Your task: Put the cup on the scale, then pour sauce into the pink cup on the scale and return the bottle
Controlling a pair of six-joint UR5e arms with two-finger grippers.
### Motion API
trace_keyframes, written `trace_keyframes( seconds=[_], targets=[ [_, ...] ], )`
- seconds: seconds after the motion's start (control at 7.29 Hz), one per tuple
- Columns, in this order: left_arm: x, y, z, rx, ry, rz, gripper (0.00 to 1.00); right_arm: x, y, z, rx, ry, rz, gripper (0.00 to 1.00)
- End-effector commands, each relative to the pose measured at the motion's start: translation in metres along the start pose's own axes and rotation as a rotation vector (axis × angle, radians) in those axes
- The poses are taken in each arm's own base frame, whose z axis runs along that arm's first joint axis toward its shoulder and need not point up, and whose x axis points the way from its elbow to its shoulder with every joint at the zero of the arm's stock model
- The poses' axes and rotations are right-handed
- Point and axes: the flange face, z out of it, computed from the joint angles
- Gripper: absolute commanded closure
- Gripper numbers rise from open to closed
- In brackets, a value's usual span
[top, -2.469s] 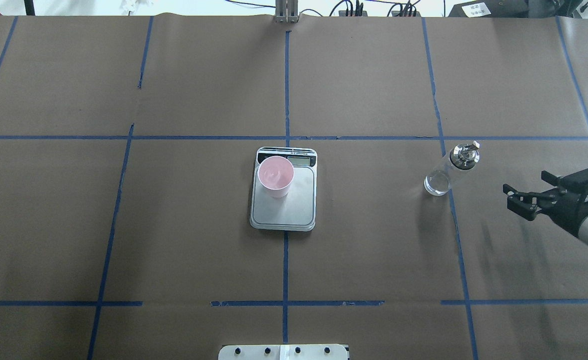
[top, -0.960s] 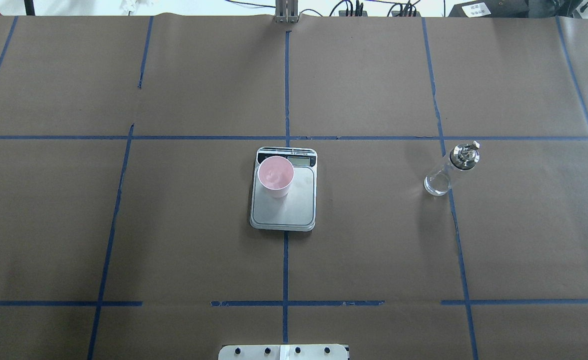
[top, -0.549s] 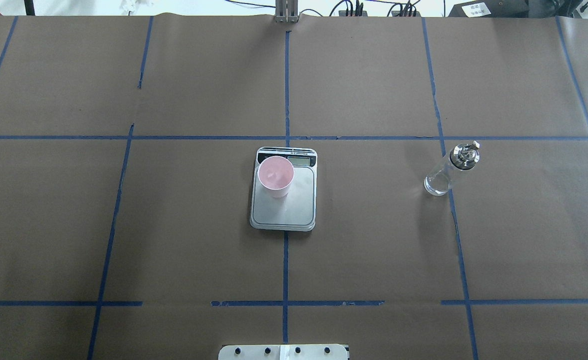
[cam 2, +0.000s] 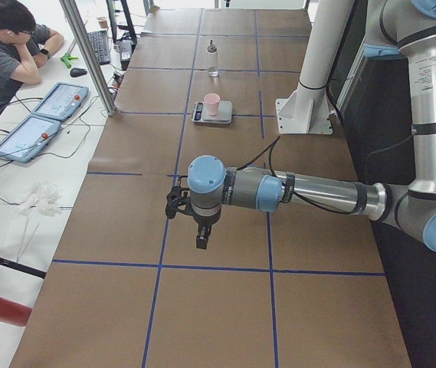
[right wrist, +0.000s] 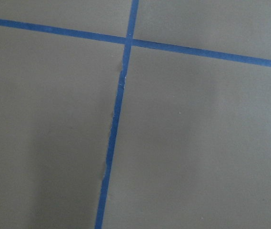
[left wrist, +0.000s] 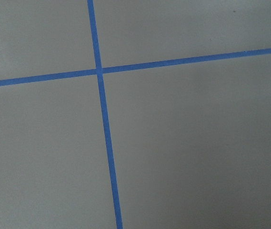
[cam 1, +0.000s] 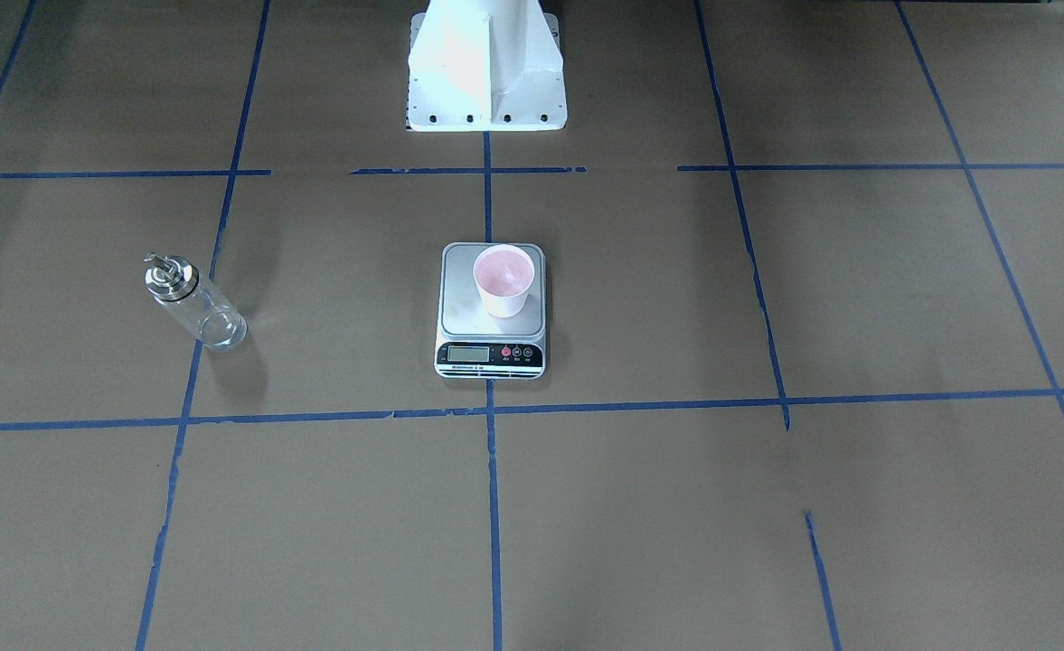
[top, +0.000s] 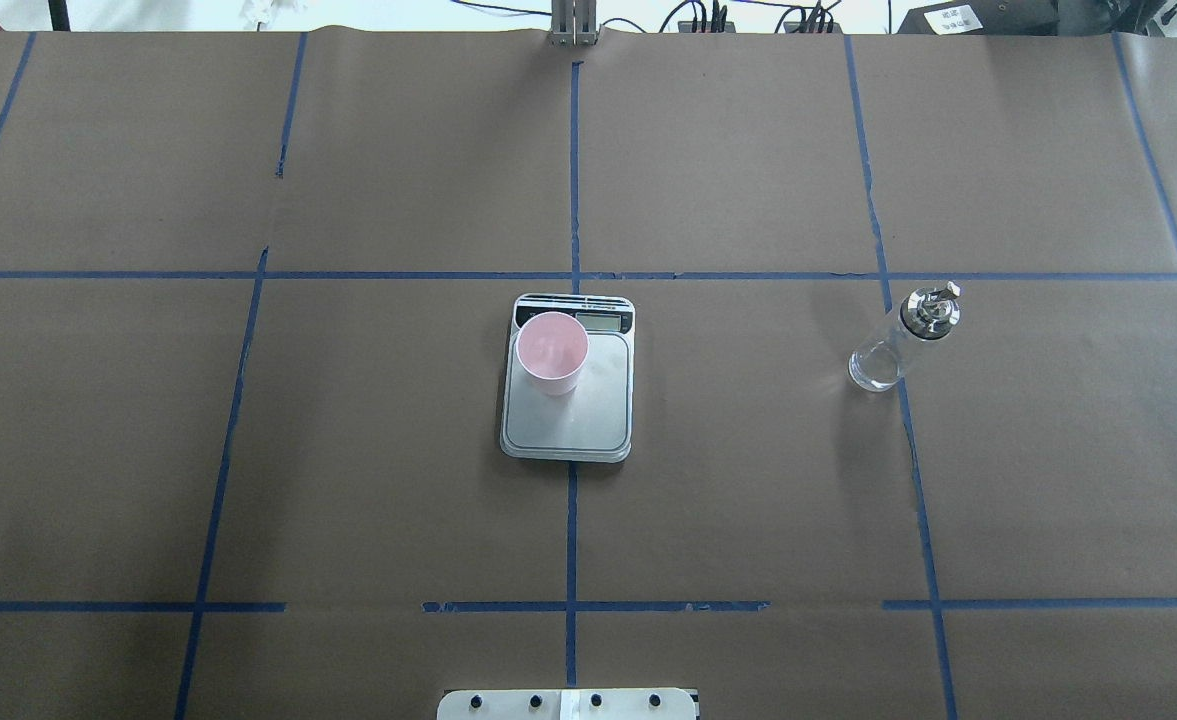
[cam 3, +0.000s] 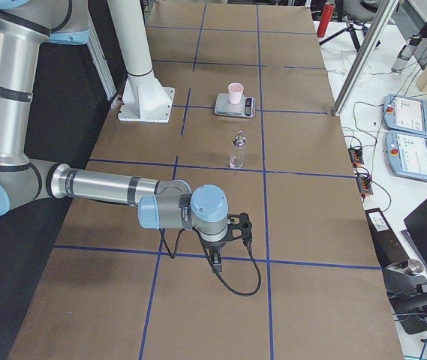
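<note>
The pale pink cup (top: 552, 352) stands upright on the far-left part of the scale's silver platform (top: 573, 425), next to its LCD panel; both also show in the front view, the cup (cam 1: 503, 278) on the scale (cam 1: 459, 307). The clear glass bottle (top: 898, 340) with its silver collar stands upright on the table to the scale's right, free of any gripper. The sauce is too faint to make out. My left gripper (cam 2: 200, 230) and right gripper (cam 3: 217, 259) hang over bare table near its two ends, far from the scale. They are both open.
The white robot base (cam 1: 486, 81) stands at the near table edge behind the scale. An operator (cam 2: 7, 46) sits beside tablets (cam 2: 57, 100) past the far edge. A metal post (cam 2: 87, 46) rises at that edge. Blue tape lines cross the brown table cover.
The right gripper, at the overhead view's right edge 2.5 s ago, has withdrawn out of that view. Cup, scale and bottle have not moved.
</note>
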Motion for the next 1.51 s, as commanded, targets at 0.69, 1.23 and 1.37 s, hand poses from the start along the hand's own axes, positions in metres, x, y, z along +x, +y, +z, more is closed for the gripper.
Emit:
trace_keyframes(
  seconds=[0.69, 1.23, 1.37],
  targets=[
    [-0.027, 0.000, 0.022, -0.049, -0.023, -0.057, 0.00, 0.007, -0.007, 0.008, -0.018, -0.009, 0.011, 0.00],
    [-0.042, 0.012, 0.025, -0.066, -0.061, 0.031, 0.00, 0.006, -0.009, 0.008, -0.014, -0.007, 0.006, 0.00],
    [-0.043, 0.012, 0.023, -0.061, -0.062, 0.079, 0.00, 0.006, -0.009, 0.008, -0.013, -0.009, 0.006, 0.00]
  ],
)
